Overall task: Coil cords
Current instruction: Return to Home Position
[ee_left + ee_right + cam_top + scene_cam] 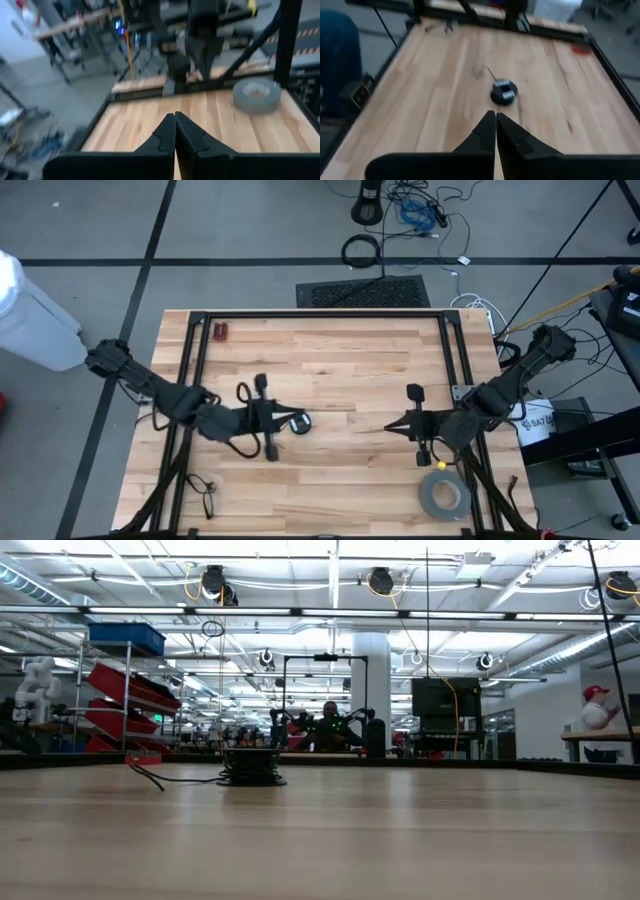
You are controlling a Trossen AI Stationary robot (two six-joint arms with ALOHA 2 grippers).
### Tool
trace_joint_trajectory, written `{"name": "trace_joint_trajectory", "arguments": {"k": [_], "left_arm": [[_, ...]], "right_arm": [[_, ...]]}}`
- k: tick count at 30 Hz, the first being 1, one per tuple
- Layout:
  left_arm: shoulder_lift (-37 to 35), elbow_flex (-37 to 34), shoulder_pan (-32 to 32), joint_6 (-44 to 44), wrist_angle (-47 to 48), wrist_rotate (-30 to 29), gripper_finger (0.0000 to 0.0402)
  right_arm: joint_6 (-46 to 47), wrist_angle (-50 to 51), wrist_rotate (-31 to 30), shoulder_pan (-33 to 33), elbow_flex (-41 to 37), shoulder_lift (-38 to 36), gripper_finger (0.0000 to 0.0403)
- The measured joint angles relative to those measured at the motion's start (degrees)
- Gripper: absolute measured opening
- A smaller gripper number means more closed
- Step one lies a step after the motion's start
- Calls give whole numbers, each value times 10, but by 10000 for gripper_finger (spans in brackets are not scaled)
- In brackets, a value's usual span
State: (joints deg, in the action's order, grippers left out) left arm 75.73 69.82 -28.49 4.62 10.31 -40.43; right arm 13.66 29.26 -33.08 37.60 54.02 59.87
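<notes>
The cord is a small round black bundle lying flat on the wooden table, left of its middle. It also shows in the low view, with one thin strand trailing off along the table, and in the right wrist view. My left gripper is shut with nothing between its fingers. It hangs above the table with its tip by the bundle's left side, and its own view does not show the bundle. My right gripper is shut and holds nothing. It points at the bundle from the right, well short of it.
A grey tape roll lies near the table's front right corner. A small red object sits at the far left, and a loose thin black wire at the near left. A black frame borders the table.
</notes>
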Motion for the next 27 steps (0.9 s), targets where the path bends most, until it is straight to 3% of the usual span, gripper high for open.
{"name": "trace_joint_trajectory", "arguments": {"k": [2, 5, 8, 16, 20, 27], "left_arm": [[-1, -28, 29, 32, -69, 38, 3], [1, -79, 82, 59, -156, 141, 3], [-1, -123, 128, 62, -201, 208, 3], [-87, -241, 190, 25, -206, 230, 2], [-155, -313, 194, -7, -209, 233, 2], [-265, -446, 189, -28, -295, 233, 2]], "right_arm": [[-21, -86, 1, -1, -61, -24, 0], [-52, -206, 22, -7, -142, -49, 0], [-62, -290, 47, -22, -209, -63, 0], [-74, -444, 112, -67, -331, -70, 0], [-79, -523, 140, -91, -388, -70, 0], [-75, -641, 150, -120, -462, -70, 0]]}}
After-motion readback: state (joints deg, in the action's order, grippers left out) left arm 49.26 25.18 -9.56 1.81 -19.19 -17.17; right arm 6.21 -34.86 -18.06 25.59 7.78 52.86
